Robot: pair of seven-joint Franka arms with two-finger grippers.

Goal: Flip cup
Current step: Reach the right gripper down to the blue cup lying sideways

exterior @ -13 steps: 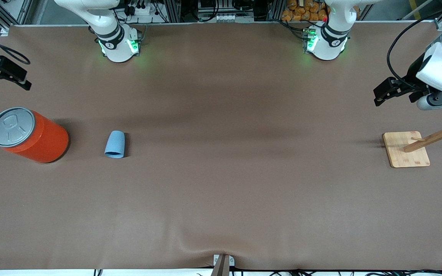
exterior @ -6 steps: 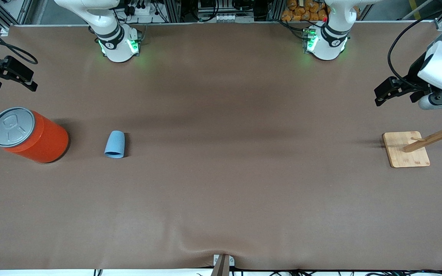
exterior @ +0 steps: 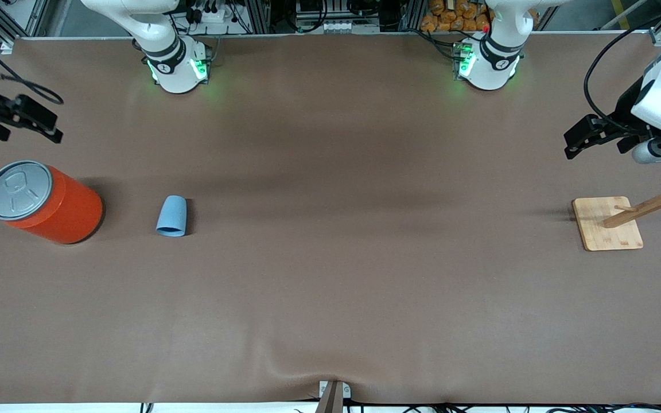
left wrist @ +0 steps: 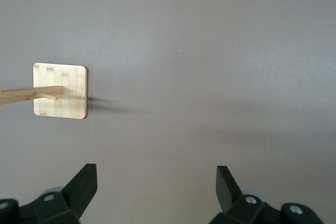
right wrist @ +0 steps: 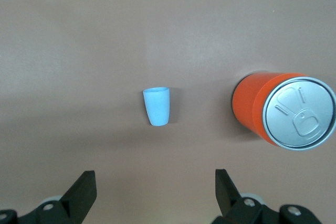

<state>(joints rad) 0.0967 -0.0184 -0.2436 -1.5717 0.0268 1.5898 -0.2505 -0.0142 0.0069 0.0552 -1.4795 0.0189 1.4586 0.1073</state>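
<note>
Cup [exterior: 171, 216] lies on the tabletop [exterior: 330, 275] at the right arm's end, beside the orange can [exterior: 43, 202] but well apart from it. From the front view it looks to rest on its side. That would explain the task: it needs standing upright.

Right hand [exterior: 35, 121] hangs in the air over the tabletop's edge at its own end, above the can, fingers [right wrist: 84, 190] spread wide and holding nothing. Its wrist camera looks straight down on cup and can, so the arm seems posed to line up an approach. Gap beside the cup should leave room for the fingers.

Left hand [exterior: 586, 136] waits high over its own end, near the wooden rack [exterior: 632, 218], fingers [left wrist: 227, 184] apart and empty. Likely parked there to stay clear.

Nothing gripped yet; flip not begun.
</note>
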